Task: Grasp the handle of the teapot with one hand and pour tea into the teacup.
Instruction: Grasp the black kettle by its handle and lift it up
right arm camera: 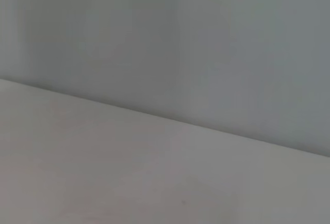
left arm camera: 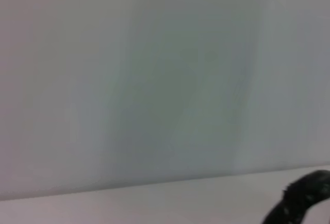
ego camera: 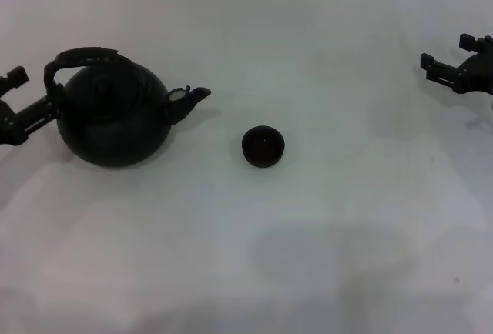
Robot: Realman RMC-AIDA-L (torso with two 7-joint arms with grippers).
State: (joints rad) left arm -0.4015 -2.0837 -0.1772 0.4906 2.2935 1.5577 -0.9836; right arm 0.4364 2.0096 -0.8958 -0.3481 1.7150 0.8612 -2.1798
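The teapot [ego camera: 115,118] stands upright on the white table [ego camera: 323,257], toward the left edge as my head camera sees it, lid on, its short spout [ego camera: 192,97] pointing toward the middle of the table. Its handle [ego camera: 77,63] arches over the top, leaning toward the far left side of the pot. With the lid closed I cannot see what the pot holds.

The teacup [ego camera: 263,146] sits near the middle of the table, apart from the pot, roughly in line with the spout. Its inside looks dark; I cannot tell whether there is any tea in it.

My left gripper [ego camera: 23,107] is at the left edge of the table, just beside the pot on the handle side. From the head view its dark fingers reach toward the foot of the handle, and they are spread apart, but I cannot tell whether they are touching anything. My left wrist camera adds only a little: a curved piece of the rough black handle [left arm camera: 301,201] in one corner, close by, with table and grey wall [left arm camera: 165,79] behind it, and none of my own fingers.

My right gripper [ego camera: 445,68] hangs at the far right edge of the table, well apart from cup and pot, its two fingers spread with nothing between them. My right wrist camera shows only bare table and wall, neither cup nor pot.
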